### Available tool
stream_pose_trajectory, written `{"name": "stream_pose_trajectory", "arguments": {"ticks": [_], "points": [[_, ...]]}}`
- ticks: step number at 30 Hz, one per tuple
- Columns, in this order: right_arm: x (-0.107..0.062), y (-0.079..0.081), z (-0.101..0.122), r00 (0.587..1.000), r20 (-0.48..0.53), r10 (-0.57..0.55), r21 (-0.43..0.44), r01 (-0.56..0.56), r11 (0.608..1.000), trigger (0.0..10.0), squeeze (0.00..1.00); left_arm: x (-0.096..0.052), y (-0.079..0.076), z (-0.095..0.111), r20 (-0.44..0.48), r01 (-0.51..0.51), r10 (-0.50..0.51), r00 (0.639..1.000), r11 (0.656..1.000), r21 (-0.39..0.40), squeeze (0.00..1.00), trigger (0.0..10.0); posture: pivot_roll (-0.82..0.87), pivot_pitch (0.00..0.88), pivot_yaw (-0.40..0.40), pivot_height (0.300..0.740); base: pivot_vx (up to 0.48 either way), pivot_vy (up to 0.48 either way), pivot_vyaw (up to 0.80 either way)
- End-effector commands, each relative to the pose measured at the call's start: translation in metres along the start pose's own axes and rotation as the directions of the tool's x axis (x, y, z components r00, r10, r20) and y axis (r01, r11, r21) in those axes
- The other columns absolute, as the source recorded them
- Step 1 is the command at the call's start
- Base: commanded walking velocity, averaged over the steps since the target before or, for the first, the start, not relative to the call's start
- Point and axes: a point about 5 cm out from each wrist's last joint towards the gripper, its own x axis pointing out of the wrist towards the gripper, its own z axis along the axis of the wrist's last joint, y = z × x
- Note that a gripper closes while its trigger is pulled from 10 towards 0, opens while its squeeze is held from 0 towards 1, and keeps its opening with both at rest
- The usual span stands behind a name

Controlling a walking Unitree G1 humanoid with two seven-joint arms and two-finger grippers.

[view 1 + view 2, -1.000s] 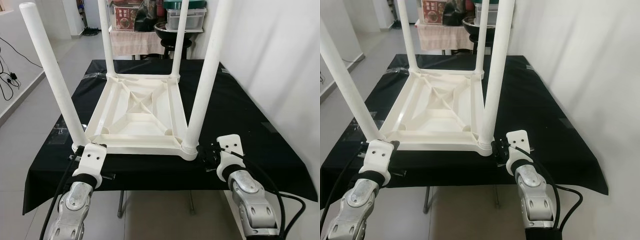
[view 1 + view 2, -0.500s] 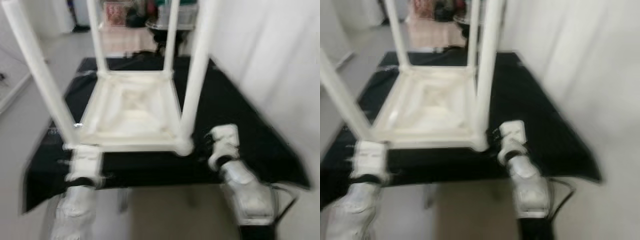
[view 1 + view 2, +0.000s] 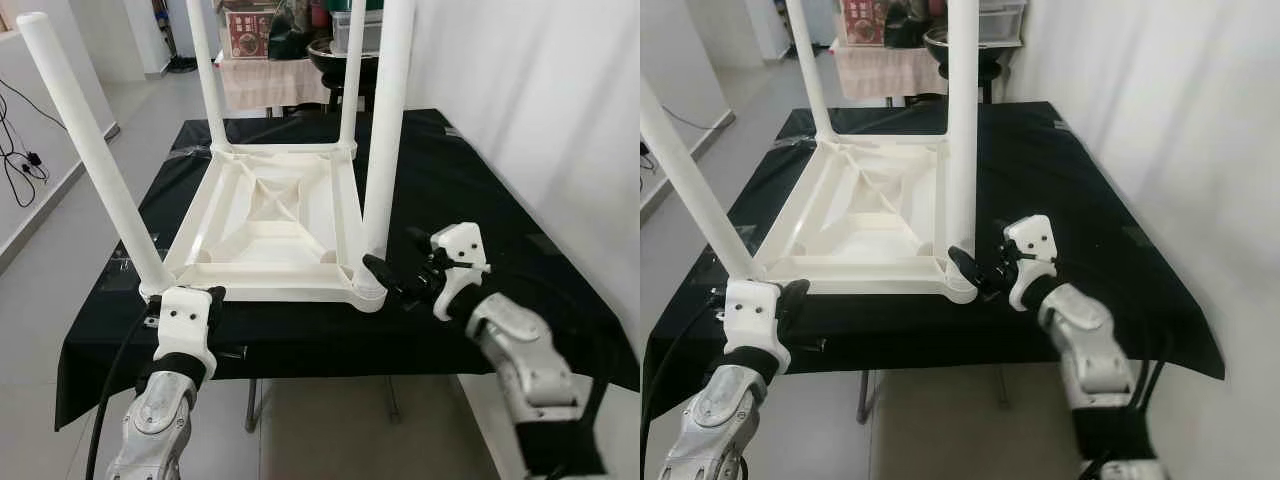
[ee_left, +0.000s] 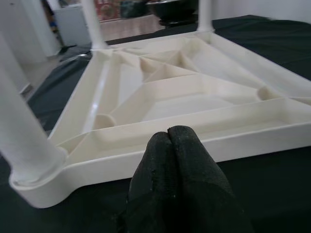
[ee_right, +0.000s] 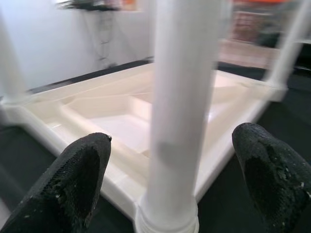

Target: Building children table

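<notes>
All four legs are in the upturned table [image 3: 270,215]. Your right gripper [image 5: 180,179] is spread around the near right leg [image 3: 383,140]; left gripper [image 4: 170,141] pressed together. Flipping remains.

From our head we look forward and down at the upturned white plastic children's table [image 3: 270,215] on the black cloth [image 3: 480,200]. Our left wrist camera sits low and close at its near edge; our right wrist camera faces one white cylindrical leg [image 5: 180,107] from close by. All views share that table.
</notes>
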Motion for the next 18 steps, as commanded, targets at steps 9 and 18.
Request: {"name": "stream_pose_trajectory", "arguments": {"ticks": [9, 18], "points": [[0.042, -0.012, 0.018, 0.994, 0.088, 0.065, 0.089, -0.072, 0.993, 10.0, 0.0, -0.009, -0.017, 0.007, 0.039, 0.205, -0.206, 0.978, 0.978, 0.033, 0.0, 10.0, 0.03, 0.0, 0.003, 0.74, 0.0, 0.0, 0.0], [0.05, -0.006, 0.015, 0.92, 0.068, 0.385, 0.175, -0.391, 0.904, 10.0, 0.0, -0.03, -0.022, 0.009, 0.052, 0.376, -0.375, 0.926, 0.927, -0.012, 0.0, 10.0, 0.06, 0.028, -0.013, 0.74, 0.0, 0.0, 0.0]]}}
